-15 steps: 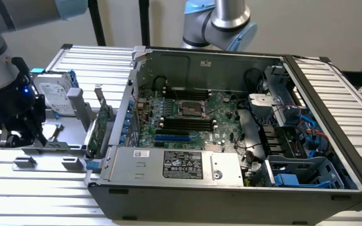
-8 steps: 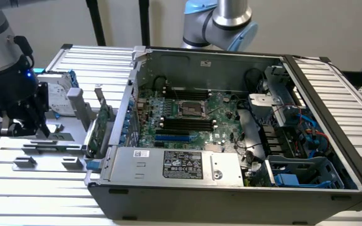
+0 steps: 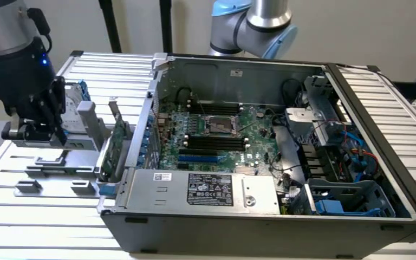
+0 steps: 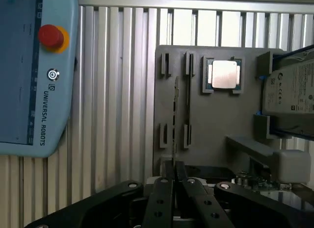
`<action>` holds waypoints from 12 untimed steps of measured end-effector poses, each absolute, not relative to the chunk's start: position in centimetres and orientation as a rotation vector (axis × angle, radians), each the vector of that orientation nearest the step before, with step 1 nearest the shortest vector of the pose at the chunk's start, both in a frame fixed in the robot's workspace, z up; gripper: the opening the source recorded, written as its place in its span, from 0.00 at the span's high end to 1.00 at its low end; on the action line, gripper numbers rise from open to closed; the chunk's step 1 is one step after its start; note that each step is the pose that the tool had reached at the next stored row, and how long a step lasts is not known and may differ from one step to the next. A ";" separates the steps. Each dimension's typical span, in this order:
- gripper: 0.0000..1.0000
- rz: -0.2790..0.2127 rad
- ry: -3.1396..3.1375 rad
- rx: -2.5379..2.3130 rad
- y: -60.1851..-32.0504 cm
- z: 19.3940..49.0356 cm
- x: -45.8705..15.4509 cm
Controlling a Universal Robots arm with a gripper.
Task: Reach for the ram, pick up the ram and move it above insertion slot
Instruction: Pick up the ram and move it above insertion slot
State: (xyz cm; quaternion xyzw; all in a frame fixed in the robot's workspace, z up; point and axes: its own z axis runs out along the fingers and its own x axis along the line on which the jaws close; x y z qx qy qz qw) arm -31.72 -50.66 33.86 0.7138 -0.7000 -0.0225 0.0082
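As end effector pinches, ram between fingertips

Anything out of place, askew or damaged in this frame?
Nothing stands out. The ram is held straight on edge above the grey fixture, the processor sits square in its holder, and the gripper lines up with the ram.

Exterior view overlooks case and holder obliquely; wrist view faces the holder closely.

You had the ram edge-on, just a sliver, chips too thin to read, one end lost behind the gripper. The hard drive at the holder plate's edge was cut off by the frame, the teach pendant too.
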 end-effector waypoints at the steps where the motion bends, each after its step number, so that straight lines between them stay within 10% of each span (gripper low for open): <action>1: 0.87 -0.071 -2.187 2.231 -50.7 34.3 -31.3; 12: 0.87 -0.072 -2.188 2.231 -50.6 39.0 -27.4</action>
